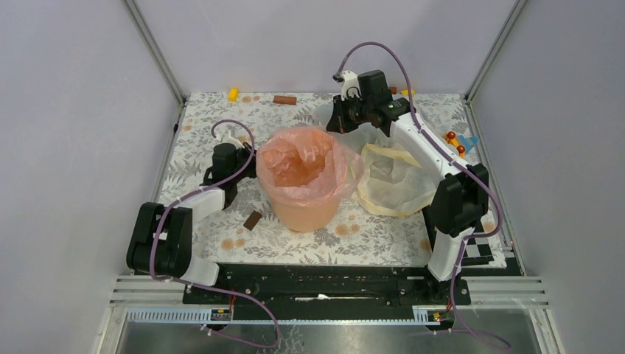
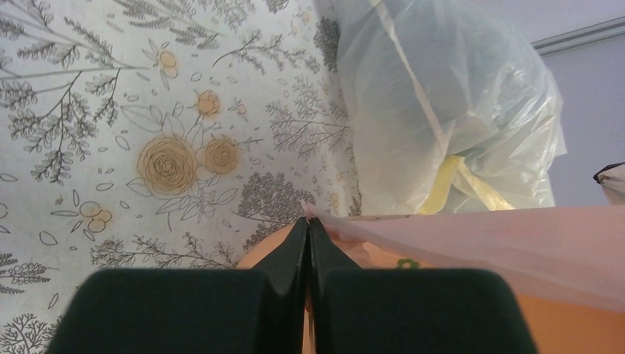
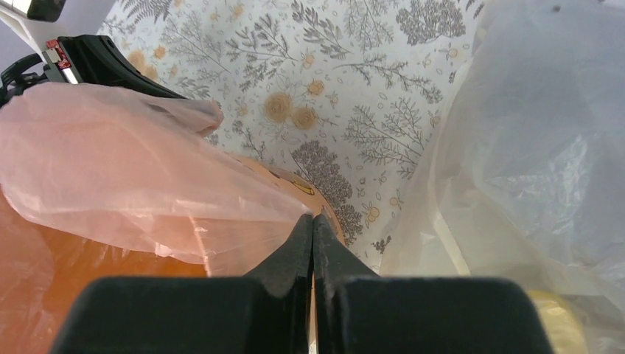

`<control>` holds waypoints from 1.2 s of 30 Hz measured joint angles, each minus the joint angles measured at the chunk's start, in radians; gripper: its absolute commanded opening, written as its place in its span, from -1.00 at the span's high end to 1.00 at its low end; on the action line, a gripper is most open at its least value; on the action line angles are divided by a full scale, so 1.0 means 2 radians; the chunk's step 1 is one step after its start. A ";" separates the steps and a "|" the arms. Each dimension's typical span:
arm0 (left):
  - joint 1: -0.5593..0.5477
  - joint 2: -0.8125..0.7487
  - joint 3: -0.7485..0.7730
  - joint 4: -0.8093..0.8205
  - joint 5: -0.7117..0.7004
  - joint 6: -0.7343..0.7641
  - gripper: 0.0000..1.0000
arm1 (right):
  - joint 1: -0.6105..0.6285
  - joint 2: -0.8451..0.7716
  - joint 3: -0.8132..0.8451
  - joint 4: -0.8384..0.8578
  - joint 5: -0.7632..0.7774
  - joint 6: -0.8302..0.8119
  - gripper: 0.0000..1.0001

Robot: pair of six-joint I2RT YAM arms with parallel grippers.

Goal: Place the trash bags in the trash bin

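Observation:
The peach-orange trash bin stands mid-table. The pink trash bag lies opened inside it, its edge spread over the rim. My left gripper is at the bin's left rim, shut on the bag's edge; in the left wrist view the gripper pinches the pink film above the orange bin. My right gripper is at the bin's far right rim; in the right wrist view the gripper is shut on the pink bag's edge over the bin.
A pale yellow bag lies right of the bin, under the right arm, with clear whitish plastic by it. A small brown block lies left of the bin. A brown cylinder, a yellow toy and orange-blue toys sit along the edges.

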 measured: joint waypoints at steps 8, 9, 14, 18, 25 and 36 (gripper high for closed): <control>-0.002 0.024 -0.016 0.008 -0.001 0.006 1.00 | -0.002 0.012 -0.004 -0.016 0.019 0.007 0.61; -0.002 0.024 -0.016 0.008 -0.001 0.007 1.00 | -0.002 0.012 -0.002 -0.021 0.029 0.009 0.34; -0.003 0.015 -0.016 -0.002 -0.010 0.018 1.00 | -0.004 -0.004 0.004 -0.036 0.087 0.019 -0.08; -0.002 -0.005 -0.018 -0.007 -0.018 0.024 1.00 | -0.006 -0.067 -0.017 -0.035 0.117 0.031 -0.47; -0.002 -0.029 -0.021 -0.012 -0.030 0.024 1.00 | -0.008 -0.268 -0.154 0.003 0.130 0.062 -0.56; -0.004 -0.032 -0.024 -0.014 -0.030 0.024 1.00 | -0.008 -0.343 -0.357 0.029 0.060 0.118 0.53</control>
